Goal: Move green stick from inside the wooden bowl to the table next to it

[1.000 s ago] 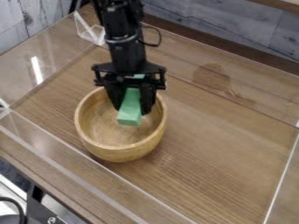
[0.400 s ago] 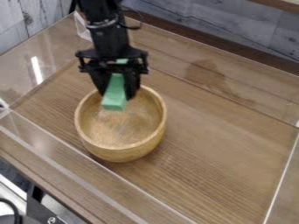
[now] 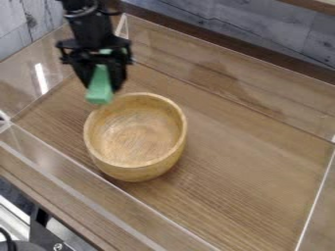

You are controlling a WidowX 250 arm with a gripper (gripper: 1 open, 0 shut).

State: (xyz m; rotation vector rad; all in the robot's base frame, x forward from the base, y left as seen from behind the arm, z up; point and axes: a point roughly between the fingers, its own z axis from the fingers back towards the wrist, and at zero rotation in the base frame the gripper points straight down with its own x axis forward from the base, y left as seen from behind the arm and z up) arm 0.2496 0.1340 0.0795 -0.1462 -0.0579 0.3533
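Now the gripper (image 3: 97, 86) hangs beside the wooden bowl (image 3: 135, 135), jaws clamped on the green stick (image 3: 100, 88), which dangles upright above the table (image 3: 242, 157) just past the bowl's far-left rim. Carry stage, by the look of it; next comes a gentle descent and release onto bare wood. Matte, flat green bar; thick-rimmed, smooth-grained tan bowl, empty inside; clear acrylic walls (image 3: 39, 59) close by.

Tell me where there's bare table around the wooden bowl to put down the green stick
Bare table runs wide right of the wooden bowl, out to the acrylic wall. A narrower bare strip lies left of the bowl, below the pincer gripping the green stick. In front, the near wall crowds the bowl.
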